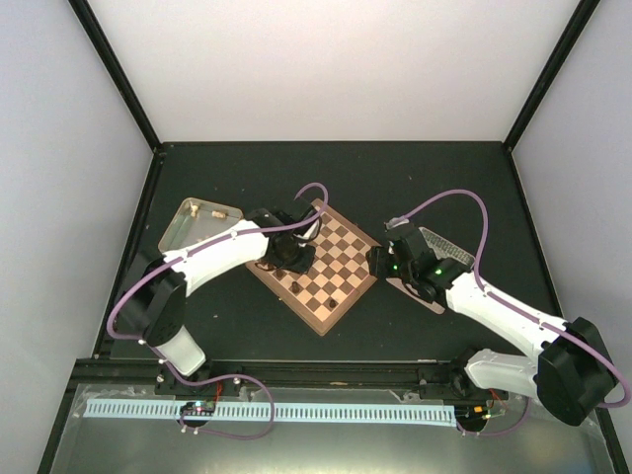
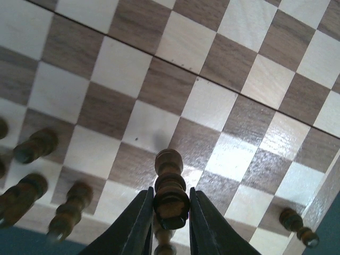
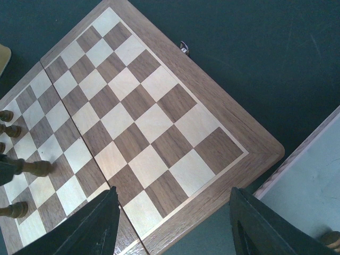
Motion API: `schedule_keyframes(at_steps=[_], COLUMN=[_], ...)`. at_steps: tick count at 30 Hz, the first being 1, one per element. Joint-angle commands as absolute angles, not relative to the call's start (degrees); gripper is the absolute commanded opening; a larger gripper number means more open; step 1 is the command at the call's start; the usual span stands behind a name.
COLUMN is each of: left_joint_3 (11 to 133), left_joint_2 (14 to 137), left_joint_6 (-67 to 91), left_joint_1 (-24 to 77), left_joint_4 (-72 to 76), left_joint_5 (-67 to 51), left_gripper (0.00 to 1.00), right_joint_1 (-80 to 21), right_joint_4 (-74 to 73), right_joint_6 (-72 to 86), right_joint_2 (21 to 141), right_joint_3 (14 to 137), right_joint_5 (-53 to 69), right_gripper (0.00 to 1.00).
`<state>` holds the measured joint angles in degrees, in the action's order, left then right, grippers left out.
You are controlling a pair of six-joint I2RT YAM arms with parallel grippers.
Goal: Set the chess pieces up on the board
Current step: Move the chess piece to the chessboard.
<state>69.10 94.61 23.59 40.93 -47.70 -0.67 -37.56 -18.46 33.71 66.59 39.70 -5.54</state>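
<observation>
Top external view first, going left to right, then the wrist cams for detail:

1. Far left on the dark bench (image 1: 444, 178) there's a shallow gold metal tray (image 1: 183, 235). A couple of small pale beige pieces (image 1: 195, 208) lie at its far end.
2. Next is the left hand (image 1: 291, 255) on its white arm, reaching over the left side of the square wooden chessboard (image 1: 346, 247). The board has tan and dark brown checks and a reddish-brown rim, and it's turned corner-on like a diamond.
3. In the left wrist view, the black fingers (image 2: 139, 226) are closed in almost all the way. They're pressed against both sides of one dark brown turned-wood chess piece (image 2: 169, 170) out over the checks. I can't tell if its end is touching the board or just off it.
4. In the same view, a few more dark brown chess pieces (image 2: 34, 146) stand in a cluster on the squares at the left. One more is down by the right corner. The top view shows two dark ones on the near half of the board.
5. The right hand (image 1: 377, 262) hangs at the board's right corner. In the right wrist view its fingers (image 3: 98, 228) are spread wide with nothing between them, just bare squares and rim below.
6. Furthest right is a pink-rimmed pale tray (image 1: 434, 242), just beside the board's right edge and partly under the right arm.
</observation>
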Motion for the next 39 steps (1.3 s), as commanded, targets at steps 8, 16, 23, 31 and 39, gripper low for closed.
schedule_keyframes(at_steps=[8, 16, 23, 31, 39], left_joint_3=[64.58, 61.50, 61.48, 62.29, 61.54], left_joint_2=[88.45, 86.31, 86.30, 85.92, 86.84], left_joint_6=[24.09, 25.54, 25.04, 25.09, 25.37], left_joint_1=[40.03, 38.96, 38.53, 38.08, 37.72], left_joint_4=[-48.98, -48.82, -48.43, -47.27, -46.30], left_joint_5=[-0.82, 2.89, 0.91, -3.49, -5.25], left_gripper=[0.21, 0.20, 0.24, 0.36, 0.34], right_joint_1=[-37.35, -37.33, -37.35, -37.34, -37.30], right_joint_4=[-17.16, -17.08, -16.79, -16.87, -16.84], right_joint_6=[35.72, 35.95, 36.19, 36.12, 36.30], right_joint_2=[67.61, 68.41, 69.38, 69.58, 69.47], right_joint_3=[39.81, 40.07, 40.25, 40.01, 39.64], right_joint_5=[-3.97, -3.28, -2.73, -2.49, -2.36], right_gripper=[0.57, 0.56, 0.56, 0.56, 0.56])
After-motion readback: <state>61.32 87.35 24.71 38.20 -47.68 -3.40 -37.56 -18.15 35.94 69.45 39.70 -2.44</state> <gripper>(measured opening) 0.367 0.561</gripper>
